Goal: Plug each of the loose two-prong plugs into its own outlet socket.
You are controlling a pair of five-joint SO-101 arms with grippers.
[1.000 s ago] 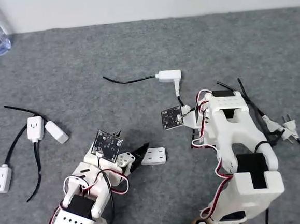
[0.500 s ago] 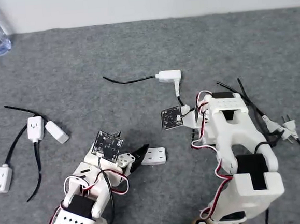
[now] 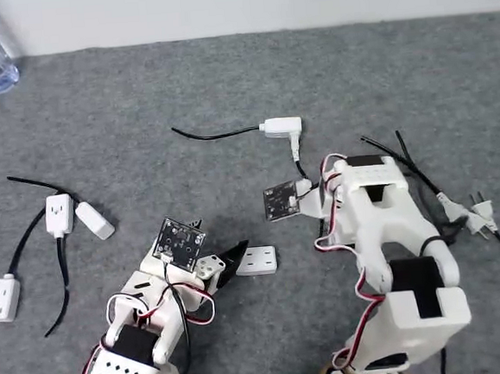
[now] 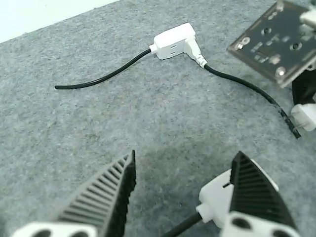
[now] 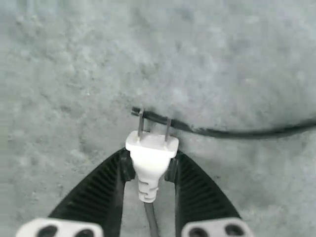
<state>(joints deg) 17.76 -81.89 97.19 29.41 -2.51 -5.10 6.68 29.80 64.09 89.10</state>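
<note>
We see R gripper clamped on white two-prong plastic plug, prongs by black cord; L gripper spread wide, white rectangular outlet block at its 3 o'clock in high view

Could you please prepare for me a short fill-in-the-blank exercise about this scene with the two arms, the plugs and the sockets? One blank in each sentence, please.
1. The right gripper is shut on a white plug that has ___ metal prongs.
2. The left gripper is ___, and a white socket lies beside one of its fingers.
3. The long cable is ___ in colour.

Missing words: two; open; black.
</note>
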